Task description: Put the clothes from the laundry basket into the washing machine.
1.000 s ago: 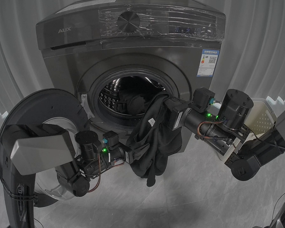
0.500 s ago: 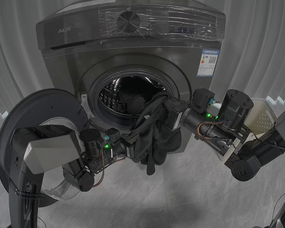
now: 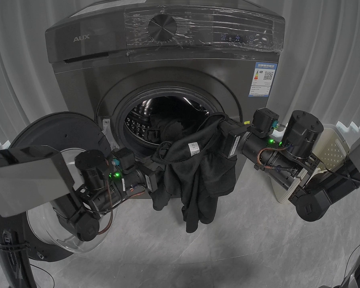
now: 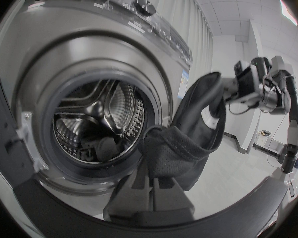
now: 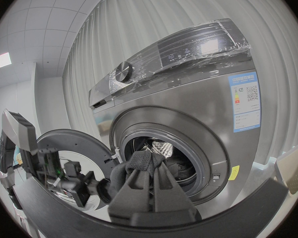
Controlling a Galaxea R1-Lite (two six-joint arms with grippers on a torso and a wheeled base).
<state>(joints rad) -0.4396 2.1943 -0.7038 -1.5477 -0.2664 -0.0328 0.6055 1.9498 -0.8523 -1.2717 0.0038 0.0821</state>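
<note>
A black fabric garment (image 3: 196,169) hangs spread between both arms, in front of the open drum (image 3: 148,119) of the dark grey front-loading washing machine (image 3: 164,69). The left pincer (image 4: 152,177) is clamped on its upper edge at the left, and the right pincer (image 5: 153,165) is clamped on its upper edge, near the drum's rim. More dark clothes (image 3: 170,131) lie inside the drum. The round door (image 3: 64,133) stands open on the left. A white perforated laundry basket (image 3: 332,145) sits beside the machine on the right.

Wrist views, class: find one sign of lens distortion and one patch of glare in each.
Left wrist view: black corners, the washing machine bulges round, its drum gleams. Right wrist view: black corners, curtain folds bow, the control panel's film glares.
</note>
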